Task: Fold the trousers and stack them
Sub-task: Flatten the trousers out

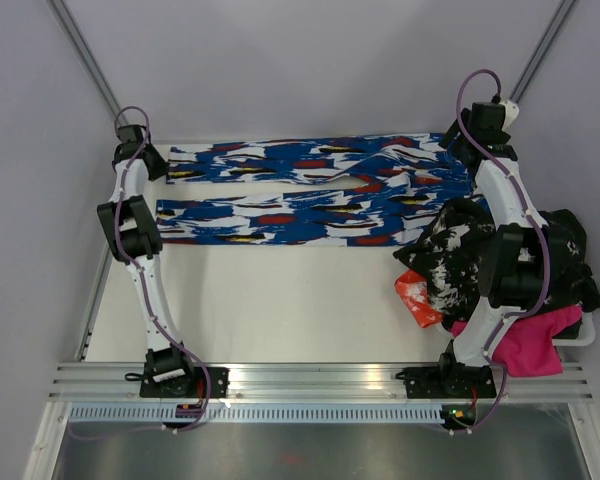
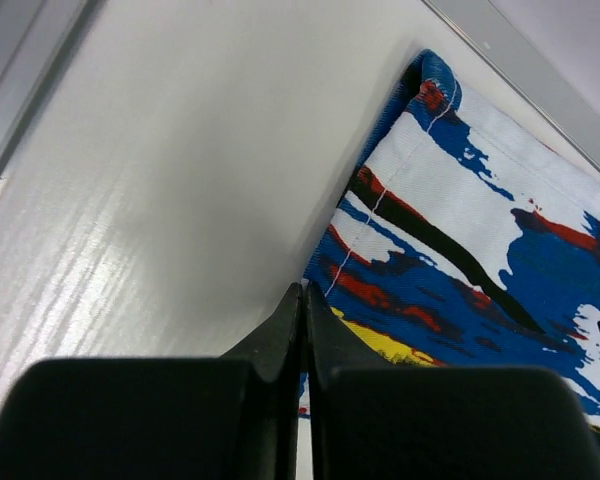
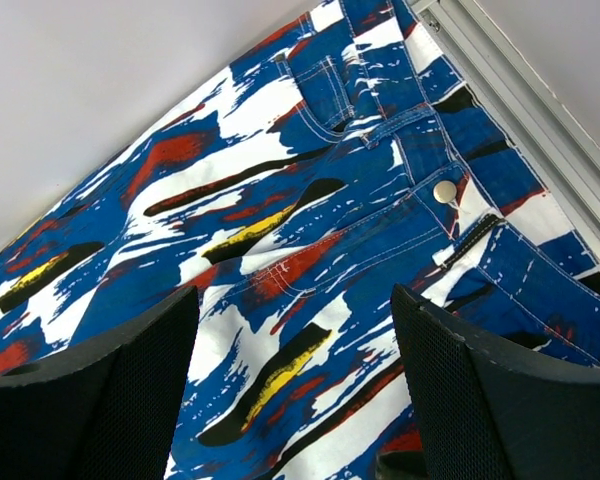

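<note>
The trousers lie flat across the far part of the table, royal blue with white, red, black and yellow splashes. The two legs run to the left and the waist is at the right. My left gripper is shut at the hem of the far leg. In the left wrist view its closed tips sit at the hem corner of the leg, which lies flat. My right gripper is open over the waist. In the right wrist view it straddles the front of the trousers, near the button.
A pile of clothes sits at the right: a black-and-white garment, a red piece, a pink garment and a black one in a white basket. A metal rail runs along the table's near edge.
</note>
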